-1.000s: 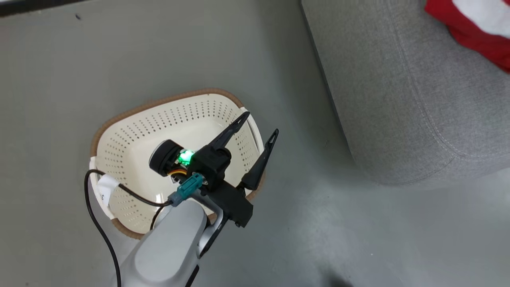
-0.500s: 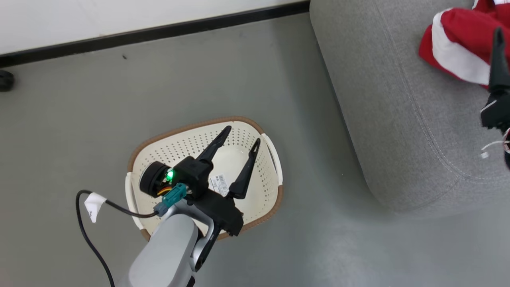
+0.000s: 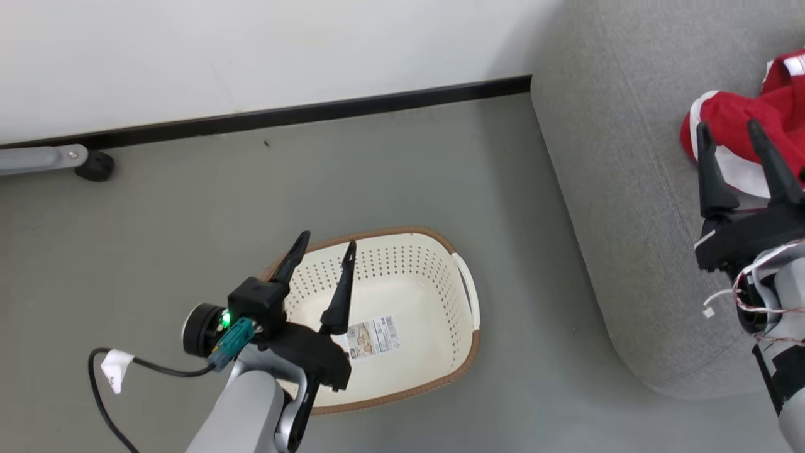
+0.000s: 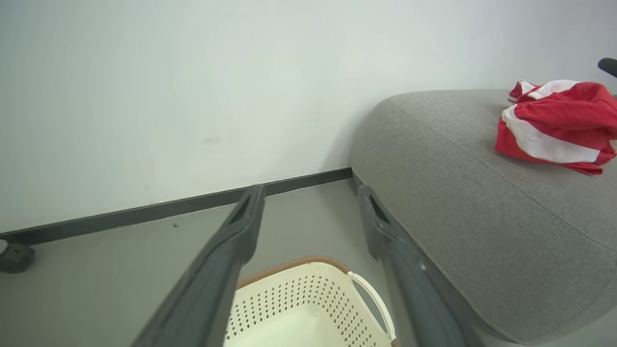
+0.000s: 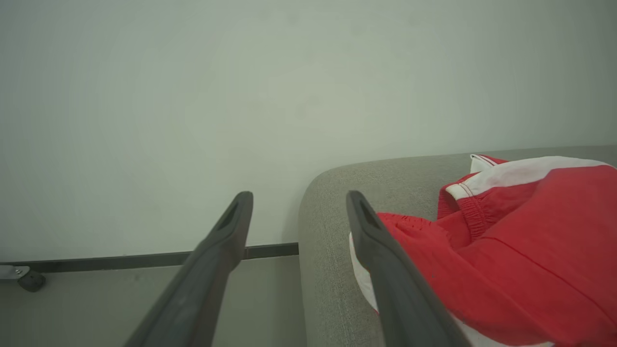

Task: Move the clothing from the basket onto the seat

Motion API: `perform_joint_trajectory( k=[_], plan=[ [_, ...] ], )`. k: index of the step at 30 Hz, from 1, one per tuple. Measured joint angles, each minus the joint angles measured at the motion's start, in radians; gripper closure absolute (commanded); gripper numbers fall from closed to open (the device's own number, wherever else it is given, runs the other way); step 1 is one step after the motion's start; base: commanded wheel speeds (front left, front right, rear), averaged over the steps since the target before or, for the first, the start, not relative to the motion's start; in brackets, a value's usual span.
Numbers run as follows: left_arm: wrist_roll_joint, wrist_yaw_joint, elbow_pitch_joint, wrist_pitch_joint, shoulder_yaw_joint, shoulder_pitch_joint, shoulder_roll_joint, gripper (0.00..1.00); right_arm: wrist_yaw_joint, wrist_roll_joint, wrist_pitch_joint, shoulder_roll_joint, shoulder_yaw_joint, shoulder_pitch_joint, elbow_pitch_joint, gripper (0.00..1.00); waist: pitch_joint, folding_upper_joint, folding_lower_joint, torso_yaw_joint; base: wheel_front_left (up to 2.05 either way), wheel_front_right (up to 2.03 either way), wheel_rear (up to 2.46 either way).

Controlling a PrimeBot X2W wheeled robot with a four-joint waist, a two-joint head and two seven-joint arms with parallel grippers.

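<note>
Changed: since a second ago the head camera has swung up, so the wall and the right gripper (image 3: pixel 727 124) now show. The left gripper (image 3: pixel 327 240) has gone from the basket's seat-side rim to its opposite end.
Clothing count: one red-and-white heap (image 3: pixel 764 113); I cannot tell the garments in it apart.
Clothing place: on the seat (image 3: pixel 616 220), just ahead of the right gripper's fingertips and to their right. Whether they touch it I cannot tell.
Clothing axis: in the left wrist view the heap (image 4: pixel 554 125) lies longer across than deep, with a white band along its near side.
Right gripper: two fingers spread wide, holding nothing.
Basket count: one (image 3: pixel 462 362), with one label sticker (image 3: pixel 372 336) inside and no clothing in it.
Basket axis: the long way runs from under the left gripper toward the seat, a white handle on the seat-facing end.
Left gripper: two fingers wide apart, holding nothing, above the basket's rim.
Seat count: one, to the left gripper's right.
</note>
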Motion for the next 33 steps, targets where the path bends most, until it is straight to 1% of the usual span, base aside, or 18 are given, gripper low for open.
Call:
perform_joint_trajectory(
  k=[4, 8, 12, 17, 29, 30, 33],
  plan=[
    [0.0, 0.018, 0.0, 0.0, 0.034, 0.032, 0.009, 0.0, 0.0, 0.006, 0.0, 0.015, 0.024, 0.049, -0.027, 0.0, -0.037, 0.0, 0.0001, 0.02, 0.0, 0.0, 0.0],
    [0.0, 0.046, 0.0, 0.0, 0.071, 0.067, 0.018, 0.0, 0.0, 0.014, 0.0, 0.036, 0.043, 0.103, -0.043, 0.0, -0.073, 0.0, 0.0001, 0.036, 0.0, 0.0, 0.0],
    [0.0, 0.071, -0.002, 0.0, 0.102, 0.103, 0.024, 0.0, 0.0, 0.038, 0.0, 0.042, 0.047, 0.149, -0.063, 0.0, -0.109, -0.0001, 0.0001, 0.049, 0.0, 0.0, 0.0],
    [0.002, 0.096, -0.02, 0.0, 0.135, 0.151, 0.032, 0.0, 0.0, 0.045, 0.0, 0.079, 0.059, 0.223, -0.089, 0.0, -0.145, -0.0001, 0.0001, 0.063, 0.0, 0.0, 0.0],
    [0.025, 0.125, -0.05, 0.0, 0.203, 0.231, 0.038, 0.0, 0.0, 0.034, 0.0, 0.094, 0.073, 0.307, -0.133, 0.0, -0.195, 0.0001, 0.0002, 0.082, 0.0, 0.0, 0.0],
    [0.03, 0.132, -0.053, 0.0, 0.21, 0.24, 0.039, 0.0, 0.0, 0.031, 0.0, 0.098, 0.074, 0.317, -0.139, 0.0, -0.199, 0.0, 0.0002, 0.083, 0.0, 0.0, 0.0],
    [0.031, 0.132, -0.059, 0.0, 0.223, 0.267, 0.038, 0.0, 0.0, 0.023, 0.0, 0.111, 0.08, 0.346, -0.146, 0.0, -0.21, 0.0001, 0.0002, 0.085, 0.0, 0.0, 0.0]
  ],
)
